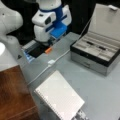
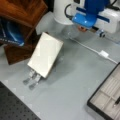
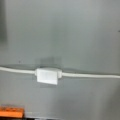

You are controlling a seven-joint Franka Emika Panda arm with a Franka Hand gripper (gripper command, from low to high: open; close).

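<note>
Grey matte tabletop fills all views. Whether the gripper is apart or together cannot be told; it hangs low at a front view's upper left, over a dark tray. Just beside it lies a small orange block. Nearest on the open surface is a thin white cable with a boxy white clip, its long axis running left to right in the wrist view. Farther out sit a rectangular spiral notebook and an open compartmented case.
</note>
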